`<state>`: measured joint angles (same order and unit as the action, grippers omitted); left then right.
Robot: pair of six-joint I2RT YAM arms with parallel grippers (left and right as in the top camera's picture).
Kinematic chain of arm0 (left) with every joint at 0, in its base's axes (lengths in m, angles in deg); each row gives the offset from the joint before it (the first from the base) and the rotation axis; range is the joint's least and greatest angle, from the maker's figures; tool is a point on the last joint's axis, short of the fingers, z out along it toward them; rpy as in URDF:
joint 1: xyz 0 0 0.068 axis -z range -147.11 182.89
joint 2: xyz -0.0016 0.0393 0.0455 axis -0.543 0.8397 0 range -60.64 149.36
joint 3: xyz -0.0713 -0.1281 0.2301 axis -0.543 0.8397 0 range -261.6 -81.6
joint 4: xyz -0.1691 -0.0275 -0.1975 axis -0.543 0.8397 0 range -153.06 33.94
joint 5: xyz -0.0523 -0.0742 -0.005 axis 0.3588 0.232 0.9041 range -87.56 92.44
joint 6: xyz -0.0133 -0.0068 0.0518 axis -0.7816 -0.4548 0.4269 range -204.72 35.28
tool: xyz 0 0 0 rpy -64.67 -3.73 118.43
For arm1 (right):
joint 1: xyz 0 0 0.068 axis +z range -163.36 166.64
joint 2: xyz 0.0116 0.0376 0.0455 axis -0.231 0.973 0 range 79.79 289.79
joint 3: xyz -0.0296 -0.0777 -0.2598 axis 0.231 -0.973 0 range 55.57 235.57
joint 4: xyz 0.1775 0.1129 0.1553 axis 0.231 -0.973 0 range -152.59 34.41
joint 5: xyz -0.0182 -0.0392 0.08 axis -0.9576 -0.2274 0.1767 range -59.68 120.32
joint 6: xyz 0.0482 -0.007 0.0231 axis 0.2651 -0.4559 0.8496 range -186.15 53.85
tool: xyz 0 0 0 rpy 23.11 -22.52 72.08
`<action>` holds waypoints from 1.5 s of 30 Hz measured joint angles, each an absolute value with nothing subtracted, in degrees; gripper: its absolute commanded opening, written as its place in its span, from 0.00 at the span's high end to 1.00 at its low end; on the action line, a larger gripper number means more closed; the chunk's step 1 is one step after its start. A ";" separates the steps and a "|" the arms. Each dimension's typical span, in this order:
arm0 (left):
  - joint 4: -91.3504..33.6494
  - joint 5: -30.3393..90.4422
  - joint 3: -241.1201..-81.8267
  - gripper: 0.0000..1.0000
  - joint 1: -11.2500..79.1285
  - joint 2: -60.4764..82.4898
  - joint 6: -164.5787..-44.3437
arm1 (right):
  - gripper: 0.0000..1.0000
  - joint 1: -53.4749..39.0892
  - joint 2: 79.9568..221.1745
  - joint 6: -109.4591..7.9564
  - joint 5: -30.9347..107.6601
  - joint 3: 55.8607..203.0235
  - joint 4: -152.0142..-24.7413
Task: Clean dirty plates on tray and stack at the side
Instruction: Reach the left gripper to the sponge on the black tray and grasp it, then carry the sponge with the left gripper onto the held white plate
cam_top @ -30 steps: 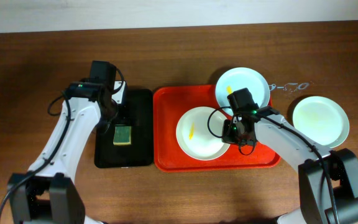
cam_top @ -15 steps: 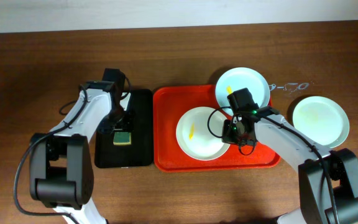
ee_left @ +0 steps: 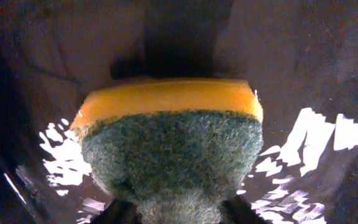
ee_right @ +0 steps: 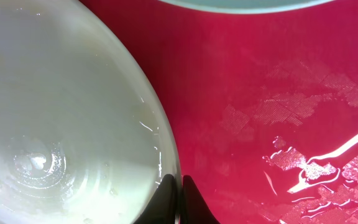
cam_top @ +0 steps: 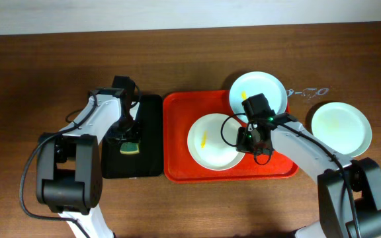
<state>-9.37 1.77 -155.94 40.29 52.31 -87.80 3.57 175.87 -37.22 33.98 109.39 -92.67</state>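
A white plate (cam_top: 213,142) with a yellow smear lies in the orange-red tray (cam_top: 177,132). My right gripper (cam_top: 248,140) is shut on that plate's right rim, and the right wrist view shows the fingertips (ee_right: 166,198) pinching the plate's (ee_right: 61,124) edge over the tray (ee_right: 260,93). A second plate (cam_top: 258,91) rests over the tray's back right corner. The third plate (cam_top: 340,128) sits on the table to the right. My left gripper (cam_top: 129,142) is down on the green-and-yellow sponge (ee_left: 173,143), with its fingers (ee_left: 126,211) squeezing the sponge's back end.
The sponge (cam_top: 131,147) lies in a narrow black tray (cam_top: 147,119) left of the orange-red tray. Brown wooden table surrounds both trays. Faint chalk marks (cam_top: 307,92) show near the back right plate.
My left gripper has come down over the sponge and closed on it, and the sponge now looks squeezed. The right arm and the plates have not moved.
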 measured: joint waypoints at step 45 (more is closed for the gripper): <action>-4.58 -0.42 -164.84 1.00 43.76 36.63 -91.36 | 0.96 4.05 176.00 -40.54 33.13 109.59 -92.45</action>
<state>-4.58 -0.42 -164.84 43.76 36.63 -91.36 4.05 176.00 -40.54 33.13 109.59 -92.45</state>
